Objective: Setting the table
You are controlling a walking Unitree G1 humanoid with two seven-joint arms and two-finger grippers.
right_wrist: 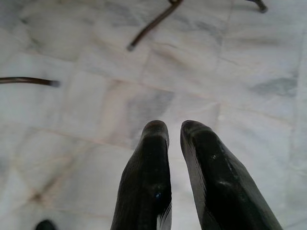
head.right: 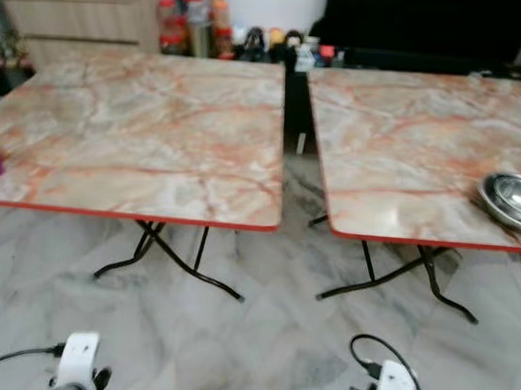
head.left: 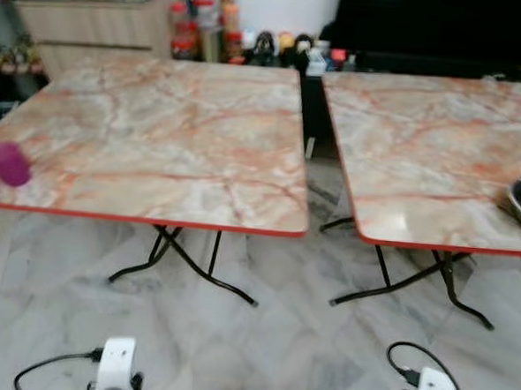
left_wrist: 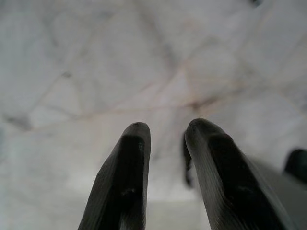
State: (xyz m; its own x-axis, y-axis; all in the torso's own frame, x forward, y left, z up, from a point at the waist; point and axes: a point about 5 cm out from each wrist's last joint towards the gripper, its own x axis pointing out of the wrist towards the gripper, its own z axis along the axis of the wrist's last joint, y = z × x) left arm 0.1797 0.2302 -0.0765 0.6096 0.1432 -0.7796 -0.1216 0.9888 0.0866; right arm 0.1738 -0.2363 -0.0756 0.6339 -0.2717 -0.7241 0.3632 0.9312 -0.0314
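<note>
Two folding tables with marble-pattern tops and red edges stand side by side: the left table (head.left: pixel 167 136) and the right table (head.left: pixel 422 152). A purple cup (head.left: pixel 7 163) sits at the left table's near left edge. A steel bowl (head.right: pixel 514 198) rests near the right table's front right edge. Both arms hang low in front of the tables, over the floor. My left gripper (left_wrist: pixel 167 132) points down at the tiles, its fingers a little apart with nothing between them. My right gripper (right_wrist: pixel 174 129) also points at the floor, its fingers nearly touching and holding nothing.
A narrow gap (head.left: pixel 313 136) separates the tables, whose black crossed legs (head.left: pixel 181 261) splay onto the pale marble floor (head.left: pixel 278 337). Behind stand a wooden sideboard (head.left: pixel 94 21), several jars and bottles (head.left: pixel 209 28) and a dark screen (head.left: pixel 439 25).
</note>
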